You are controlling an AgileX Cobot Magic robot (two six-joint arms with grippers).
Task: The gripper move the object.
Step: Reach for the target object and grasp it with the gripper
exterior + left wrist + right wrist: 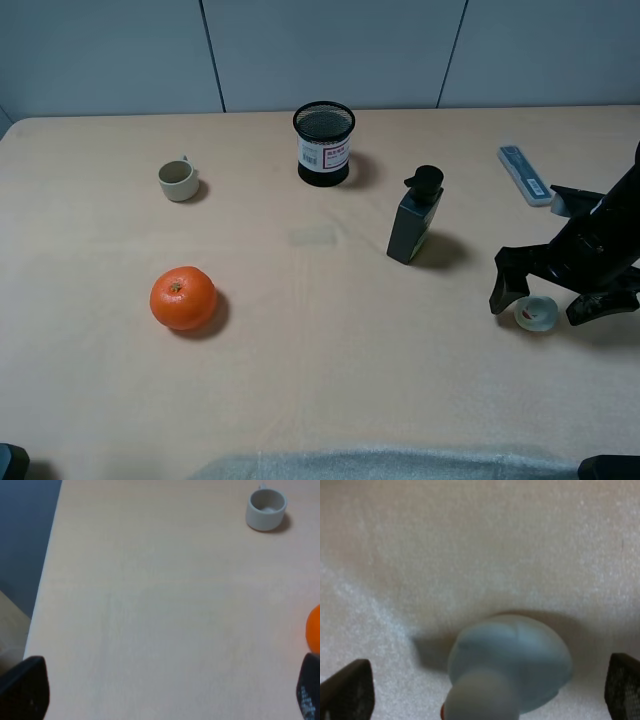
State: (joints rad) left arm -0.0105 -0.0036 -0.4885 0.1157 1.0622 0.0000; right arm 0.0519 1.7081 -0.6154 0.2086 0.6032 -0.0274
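The right end effector (537, 311) stands wide, one finger either side of the white duck toy (537, 315), seemingly placed so that closing would catch it; the toy sits on the worktop (330, 380) at 4 o'clock from the black bottle (414, 225); the surface is pale matte beige; a grey panelled wall (330, 50) runs along at 12 o'clock

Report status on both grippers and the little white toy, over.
Right gripper open, straddling the white toy, not closed on it. Left gripper open, empty, over the table. Nothing blocking; dark bottle stands apart.
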